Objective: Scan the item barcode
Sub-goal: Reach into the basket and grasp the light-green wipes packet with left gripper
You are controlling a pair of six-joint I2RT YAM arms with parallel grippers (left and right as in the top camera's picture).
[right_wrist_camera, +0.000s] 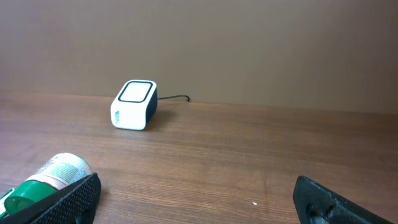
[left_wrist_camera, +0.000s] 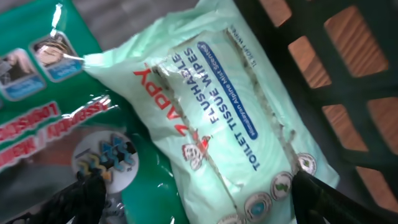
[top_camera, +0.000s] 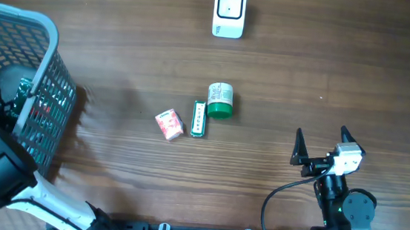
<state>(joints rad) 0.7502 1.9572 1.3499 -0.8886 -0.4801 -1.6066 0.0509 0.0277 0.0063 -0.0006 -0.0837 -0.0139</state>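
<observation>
In the left wrist view my left gripper (left_wrist_camera: 196, 199) is down inside the basket, open. Its two black fingers stand wide apart over a pale green pack of flushable tissue wipes (left_wrist_camera: 230, 118), one finger at the pack's right edge, the other over a dark green packet (left_wrist_camera: 56, 112) beside it. The white barcode scanner (top_camera: 229, 11) sits at the table's far edge, also visible as the scanner (right_wrist_camera: 134, 104) in the right wrist view. My right gripper (top_camera: 321, 146) rests open near the front right, nothing between its fingers.
The grey mesh basket (top_camera: 46, 56) stands at the left edge; its dark lattice wall (left_wrist_camera: 348, 81) is close on the right of my left fingers. A green-capped bottle (top_camera: 219, 101), a thin green box (top_camera: 199, 119) and a small red box (top_camera: 168, 124) lie mid-table.
</observation>
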